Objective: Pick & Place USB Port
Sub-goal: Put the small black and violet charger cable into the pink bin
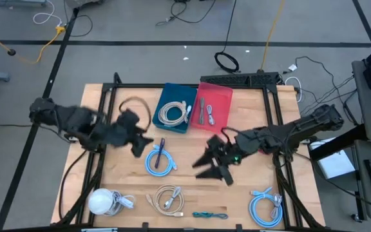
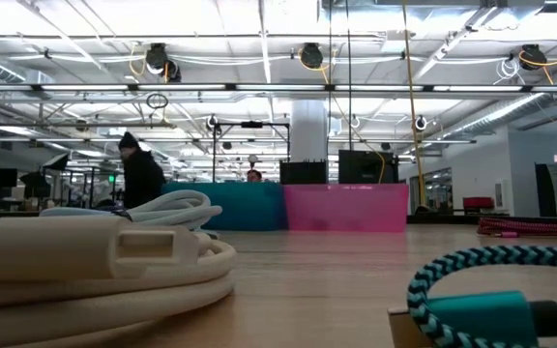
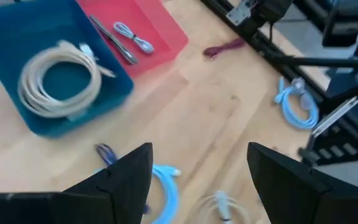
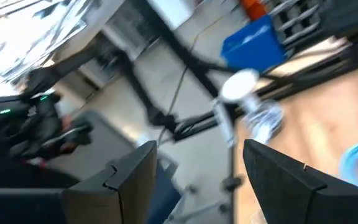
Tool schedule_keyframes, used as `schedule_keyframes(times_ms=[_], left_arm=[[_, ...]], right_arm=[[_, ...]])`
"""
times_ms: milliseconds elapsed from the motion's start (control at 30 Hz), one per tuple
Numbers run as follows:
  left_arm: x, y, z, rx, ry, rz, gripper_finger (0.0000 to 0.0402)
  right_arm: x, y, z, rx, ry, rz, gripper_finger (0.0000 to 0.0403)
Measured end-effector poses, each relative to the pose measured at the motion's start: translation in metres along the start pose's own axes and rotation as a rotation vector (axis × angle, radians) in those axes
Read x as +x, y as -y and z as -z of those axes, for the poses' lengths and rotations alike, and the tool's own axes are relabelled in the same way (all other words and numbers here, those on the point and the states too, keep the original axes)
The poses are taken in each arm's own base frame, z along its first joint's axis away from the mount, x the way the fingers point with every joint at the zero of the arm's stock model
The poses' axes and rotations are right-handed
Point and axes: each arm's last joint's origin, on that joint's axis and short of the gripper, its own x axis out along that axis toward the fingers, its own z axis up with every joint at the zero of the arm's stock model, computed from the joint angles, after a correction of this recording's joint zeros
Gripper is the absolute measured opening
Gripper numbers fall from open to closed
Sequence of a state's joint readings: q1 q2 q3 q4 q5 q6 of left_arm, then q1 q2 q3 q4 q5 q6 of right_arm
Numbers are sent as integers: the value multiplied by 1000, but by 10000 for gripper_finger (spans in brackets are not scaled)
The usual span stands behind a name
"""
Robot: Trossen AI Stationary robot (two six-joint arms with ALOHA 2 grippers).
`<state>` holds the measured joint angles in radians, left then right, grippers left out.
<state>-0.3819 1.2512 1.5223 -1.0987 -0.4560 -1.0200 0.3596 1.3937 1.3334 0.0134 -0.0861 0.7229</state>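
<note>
- The blue bin (image 1: pixel 176 106) sits at about twelve o'clock on the wooden table (image 1: pixel 192 187), touching the red bin (image 1: pixel 212 106) on its right side
- The blue bin holds a coiled beige cable (image 1: pixel 171 113); the red bin holds a dark cable and a small pale cable (image 1: pixel 210 115) lying side by side
- The left gripper (image 1: pixel 140 143) hovers at about ten o'clock from the table's middle, fingers spread wide with nothing between them, high over the table, up and left of a light blue coiled cable (image 1: pixel 160 161) with a purple cable (image 1: pixel 161 145) lying on it
- The right gripper (image 1: pixel 212 169) hangs near the table's middle, slightly toward three o'clock, jaws spread and empty
- The left wrist view shows both bins' contents closely, plus a dark red cable (image 3: pixel 224 48) on the wood beyond the red bin, which the high view barely gives
- The low view shows only the bins' outer walls far off, behind a thick cream cable (image 2: pixel 95 256) and a teal braided cable (image 2: pixel 496 290) close up; a person in dark clothes stands in the room behind
- At six o'clock lie a beige coil (image 1: pixel 167 198) and the teal cable; at seven o'clock a white bundle (image 1: pixel 105 201); at five o'clock another light blue coil (image 1: pixel 266 206); the left arm's own cable (image 1: pixel 137 108) loops left of the blue bin
- Which of these carries the USB port I cannot tell
</note>
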Motion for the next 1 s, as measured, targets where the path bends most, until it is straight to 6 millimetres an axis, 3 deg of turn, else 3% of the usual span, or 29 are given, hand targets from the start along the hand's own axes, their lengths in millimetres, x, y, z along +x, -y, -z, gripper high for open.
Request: schedule_keyframes(times_ms=[200,367,533,667,833,1000], left_arm=[[19,44,50,-99,-25,12,266],[48,74,98,-94,-97,-23,266],[82,89,143,-33,-204,-101,266],[103,91,168,75,-237,-175,266],[120,70,173,118,-246,-441,266],[136,46,149,73,-244,-677,266]], right_arm=[[0,-32,36,3,-120,-50,235],[-4,-43,62,-19,-160,76,221],[-8,-49,75,-25,-142,174,201],[-11,-47,82,-47,-149,259,197],[-19,-32,92,-10,-241,432,203],[-22,-27,94,11,-223,516,205]])
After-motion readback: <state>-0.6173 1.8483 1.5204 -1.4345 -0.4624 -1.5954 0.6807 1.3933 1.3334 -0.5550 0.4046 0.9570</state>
